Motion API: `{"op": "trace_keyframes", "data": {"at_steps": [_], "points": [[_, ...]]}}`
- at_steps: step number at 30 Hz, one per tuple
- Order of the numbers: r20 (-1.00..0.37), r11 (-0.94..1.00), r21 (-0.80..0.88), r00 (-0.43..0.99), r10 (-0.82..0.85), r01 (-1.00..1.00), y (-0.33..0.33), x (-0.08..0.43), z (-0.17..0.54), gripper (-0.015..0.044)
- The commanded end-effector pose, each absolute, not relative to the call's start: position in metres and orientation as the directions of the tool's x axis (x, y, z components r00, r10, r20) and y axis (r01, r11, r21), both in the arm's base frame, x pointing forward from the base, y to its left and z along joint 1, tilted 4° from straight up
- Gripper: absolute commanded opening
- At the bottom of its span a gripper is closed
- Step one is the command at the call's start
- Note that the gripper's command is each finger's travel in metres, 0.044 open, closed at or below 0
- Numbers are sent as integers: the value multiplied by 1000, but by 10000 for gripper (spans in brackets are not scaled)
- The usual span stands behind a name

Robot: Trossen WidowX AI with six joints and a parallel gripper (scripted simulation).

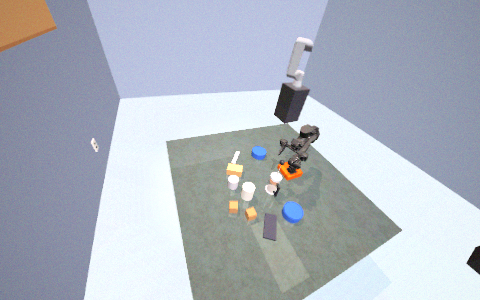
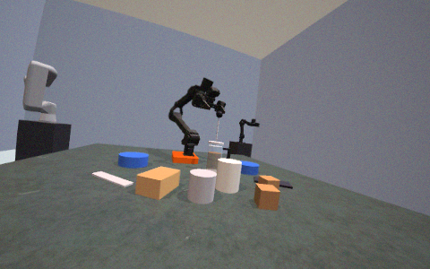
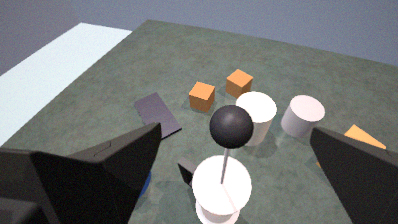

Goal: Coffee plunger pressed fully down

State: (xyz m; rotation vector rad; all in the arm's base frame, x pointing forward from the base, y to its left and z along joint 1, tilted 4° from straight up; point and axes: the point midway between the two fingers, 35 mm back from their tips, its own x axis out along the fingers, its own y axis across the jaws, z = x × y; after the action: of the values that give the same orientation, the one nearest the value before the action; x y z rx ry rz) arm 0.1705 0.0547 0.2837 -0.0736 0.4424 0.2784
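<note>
The coffee press point(image 1: 275, 178) point(image 2: 214, 162) stands upright; its round white lid point(image 3: 221, 184) shows low in the wrist view. The plunger is raised: a thin rod point(image 2: 218, 129) point(image 3: 225, 165) rises well above the lid to a black ball knob point(image 1: 282, 162) point(image 3: 231, 126). The press's black handle point(image 3: 186, 171) point(image 1: 277, 190) points to the left in the wrist view. My gripper point(image 1: 281, 146) point(image 2: 220, 108) is wide open and empty, close above the knob. In the wrist view the knob appears between the two fingers, with space on both sides. Whether the fingertips reach its height is unclear.
A white cylinder point(image 1: 247, 191) point(image 2: 228, 176) point(image 3: 260, 117) and a pinkish one point(image 2: 202, 186) point(image 3: 303, 115) stand beyond the press. Two orange cubes point(image 2: 267, 197) point(image 3: 202, 96), a dark slab point(image 3: 156, 114), an orange block point(image 2: 158, 182) and two blue discs point(image 1: 259, 152) point(image 1: 292, 212) are around.
</note>
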Motion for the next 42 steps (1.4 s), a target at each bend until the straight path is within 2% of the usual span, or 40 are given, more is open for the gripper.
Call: {"op": "trace_keyframes", "data": {"at_steps": [1,14,26,42], "points": [[-438,958,-12,863,252,-286,57,177,279,440],[-436,958,-12,864,253,-286,61,192,270,440],[-436,958,-12,864,253,-286,61,192,270,128],[-436,958,-12,864,253,-286,61,193,265,128]]}}
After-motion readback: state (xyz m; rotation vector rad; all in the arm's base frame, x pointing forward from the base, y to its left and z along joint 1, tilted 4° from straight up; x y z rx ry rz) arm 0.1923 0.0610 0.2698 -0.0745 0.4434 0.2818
